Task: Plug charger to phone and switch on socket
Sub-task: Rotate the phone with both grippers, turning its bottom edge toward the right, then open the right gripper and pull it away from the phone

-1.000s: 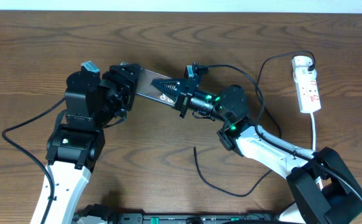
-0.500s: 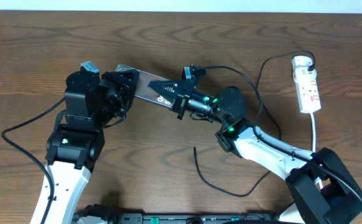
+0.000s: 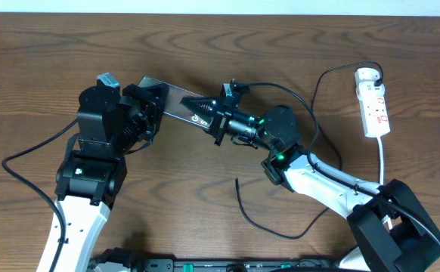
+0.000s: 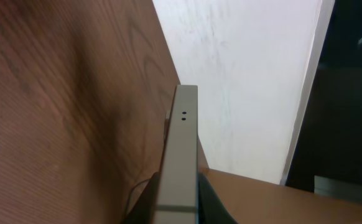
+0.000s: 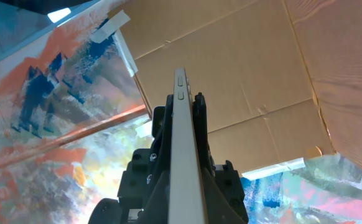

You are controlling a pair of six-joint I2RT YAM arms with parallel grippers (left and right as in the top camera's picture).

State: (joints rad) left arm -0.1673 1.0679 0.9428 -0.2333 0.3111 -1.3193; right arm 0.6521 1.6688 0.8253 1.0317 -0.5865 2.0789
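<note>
Both grippers hold the phone, a flat glossy slab, above the table between them. My left gripper is shut on its left end and my right gripper is shut on its right end. In the left wrist view the phone shows edge-on with two small holes, and the left gripper has dark fingers against both faces. The right wrist view also shows the phone edge-on, inside the right gripper. The charger, a thin black cable, lies loose with its tip free. Its black plug sits in the socket at the right.
The white cord runs down from the power strip toward the right arm's base. A thicker black robot cable loops at the left beside the left arm. Wood tabletop extends behind the arms.
The left gripper has shut on the phone's left end. The phone and the right gripper have shifted slightly to the left.
</note>
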